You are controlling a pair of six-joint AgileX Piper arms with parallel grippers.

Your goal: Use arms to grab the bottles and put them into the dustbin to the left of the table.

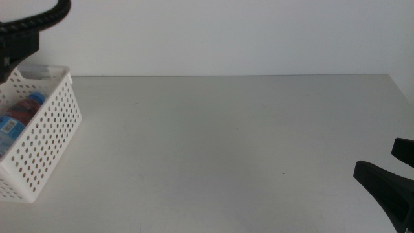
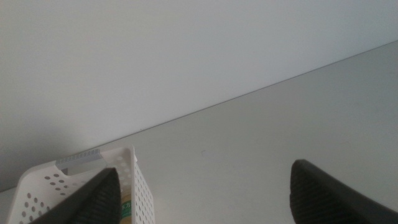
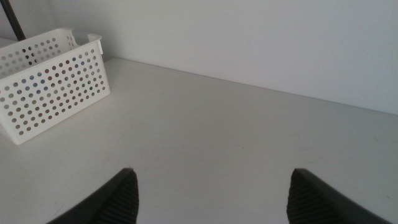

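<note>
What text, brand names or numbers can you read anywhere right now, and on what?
None can be read.
Blue label on the bottle inside the white basket: print too small and blurred.
Green and yellow label seen through the basket rim beside the left gripper: marks too blurred to read.
Table: no markings.

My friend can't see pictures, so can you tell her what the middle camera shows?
A white basket with round holes sits at the left of a grey table, with a blue-labelled bottle inside. The right gripper waits at the lower right.
</note>
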